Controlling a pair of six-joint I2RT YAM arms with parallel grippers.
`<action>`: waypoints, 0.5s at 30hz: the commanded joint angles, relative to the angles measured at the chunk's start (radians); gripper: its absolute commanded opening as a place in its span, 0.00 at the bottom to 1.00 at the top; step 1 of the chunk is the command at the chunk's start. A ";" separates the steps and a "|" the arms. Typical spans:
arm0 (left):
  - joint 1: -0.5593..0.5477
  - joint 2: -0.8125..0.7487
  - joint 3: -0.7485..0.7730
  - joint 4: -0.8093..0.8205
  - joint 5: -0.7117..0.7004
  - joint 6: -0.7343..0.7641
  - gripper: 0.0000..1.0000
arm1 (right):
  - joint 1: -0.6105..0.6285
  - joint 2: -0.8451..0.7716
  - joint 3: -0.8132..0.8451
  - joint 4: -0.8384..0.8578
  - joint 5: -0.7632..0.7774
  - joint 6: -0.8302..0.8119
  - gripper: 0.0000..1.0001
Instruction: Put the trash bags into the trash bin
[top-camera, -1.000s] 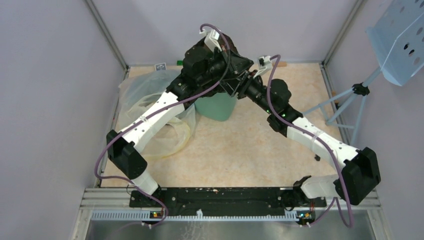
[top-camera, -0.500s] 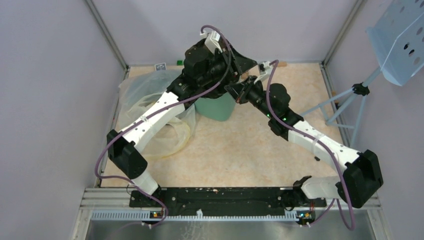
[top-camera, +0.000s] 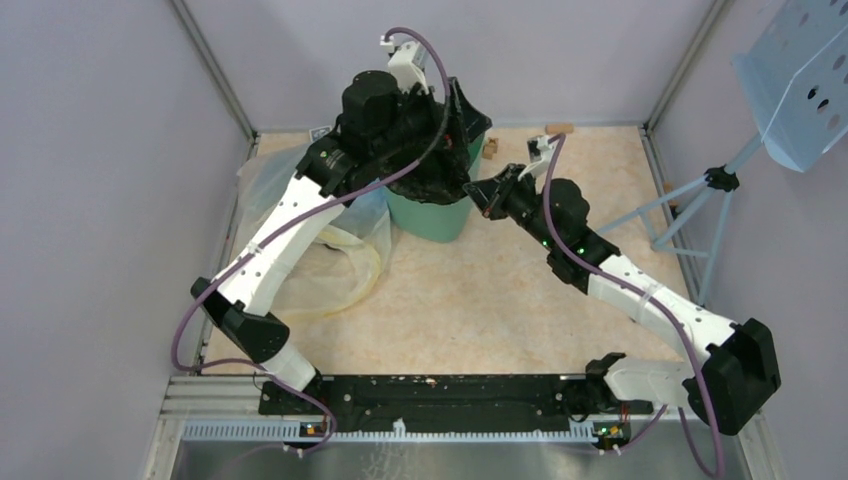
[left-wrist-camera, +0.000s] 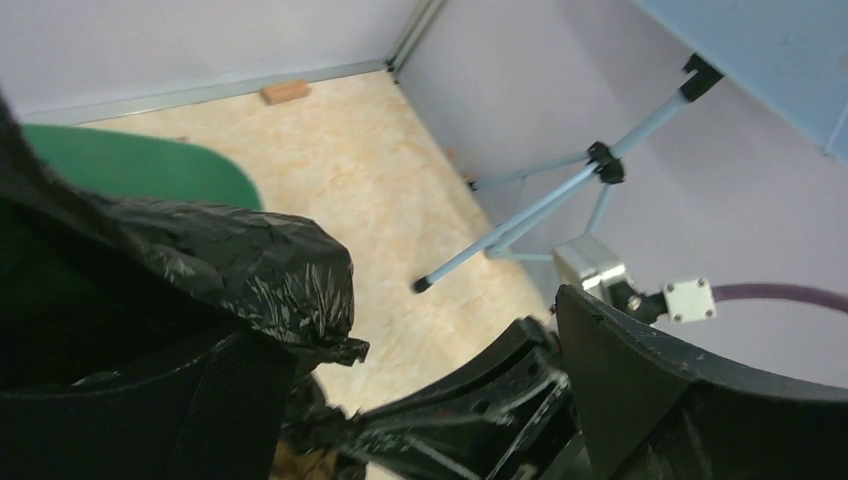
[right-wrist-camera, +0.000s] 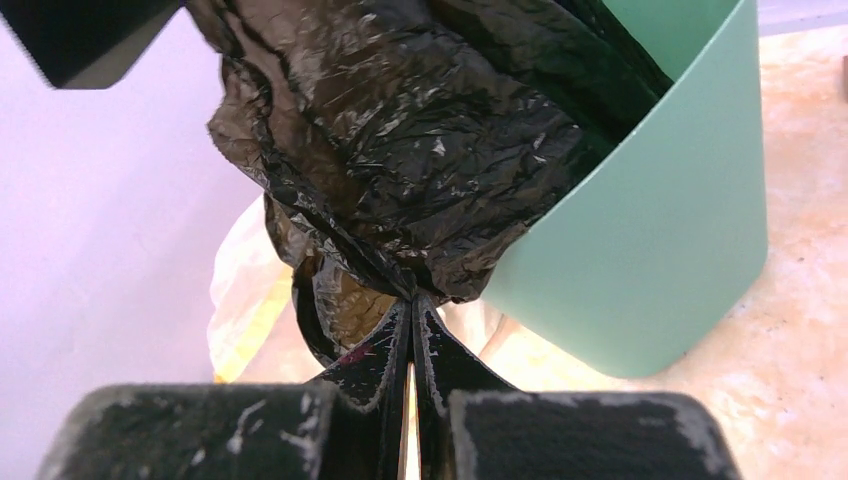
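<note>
The black trash bag (top-camera: 437, 178) hangs crumpled over the near rim of the mint-green trash bin (top-camera: 430, 218), part of it inside. In the right wrist view my right gripper (right-wrist-camera: 413, 303) is shut on a lower fold of the bag (right-wrist-camera: 420, 140), just outside the bin's wall (right-wrist-camera: 660, 230). From above, the right gripper (top-camera: 483, 191) sits at the bin's right side. My left gripper (top-camera: 458, 128) hovers above the bin mouth. Its fingers (left-wrist-camera: 680, 400) stand wide open and hold nothing, with the bag (left-wrist-camera: 240, 265) lying against the left one.
A large clear bag (top-camera: 300, 195) with a yellow band along its edge lies left of the bin, under the left arm. A blue tripod (top-camera: 700, 195) carrying a perforated blue panel (top-camera: 800, 80) stands at the right wall. A small wooden block (top-camera: 558, 128) lies by the back wall.
My left gripper opened, let go of the bag and moved slightly to the left. My right gripper shut on the bag's lower edge and moved down a little beside the bin.
</note>
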 joint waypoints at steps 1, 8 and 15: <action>0.019 -0.104 0.063 -0.200 -0.037 0.155 0.99 | 0.009 -0.052 0.003 -0.014 0.048 -0.022 0.00; 0.033 -0.218 0.039 -0.313 0.036 0.179 0.99 | 0.008 -0.068 -0.009 -0.045 0.084 -0.036 0.00; 0.047 -0.340 -0.094 -0.216 0.234 0.093 0.99 | 0.008 -0.061 -0.012 -0.049 0.095 -0.037 0.00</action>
